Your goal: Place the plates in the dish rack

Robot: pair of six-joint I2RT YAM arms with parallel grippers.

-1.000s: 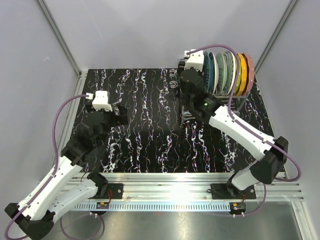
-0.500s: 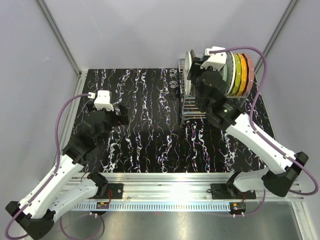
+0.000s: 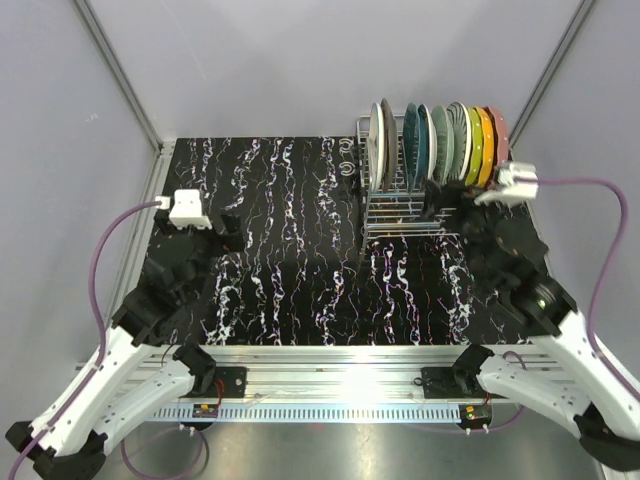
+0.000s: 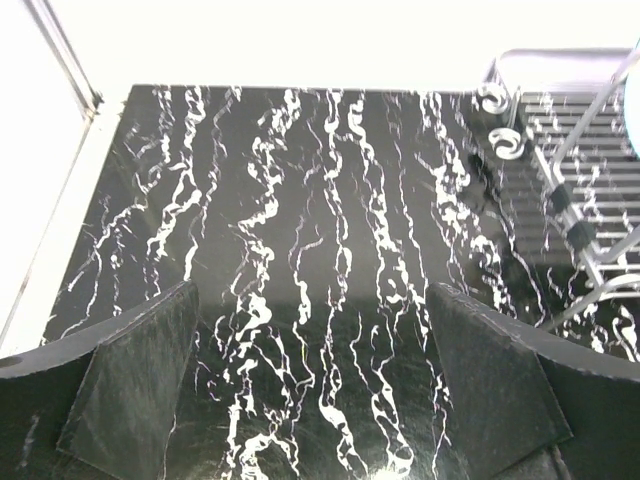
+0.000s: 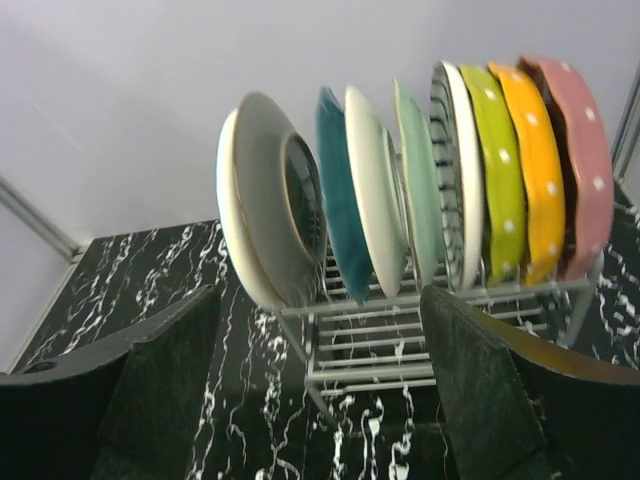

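Right wrist view first: the plates (image 5: 440,180) are found standing on edge in the dish rack (image 5: 370,345), about eight of them, packed side by side in its upright slots. From the right end, a dotted pink plate (image 5: 585,150), a dotted orange one and a dotted yellow-green one are lined up close together. Next a black-striped white plate (image 5: 452,170), a pale green, a cream and a teal plate (image 5: 335,190) are counted. At the left end a cream-backed plate with a dark centre (image 5: 270,200) is seen, tilted a little away from its neighbour. Glazed ceramic is suggested by the sheen on the rims, and all are round, shallow dishes.

The rack is built of thin chrome wire, rectangular, with a grid base and rails. It is set at the far right corner of the black table veined in white (image 3: 290,230). No plate is to be found on the table in the top view, so the loading is judged finished, or very nearly; nothing more is seen to be picked up.

The right gripper (image 5: 318,320) is held just in front of the rack, jaws spread wide, nothing between them. The left gripper (image 4: 312,300) is likewise released and empty, hung over the tabletop apart from the rack.
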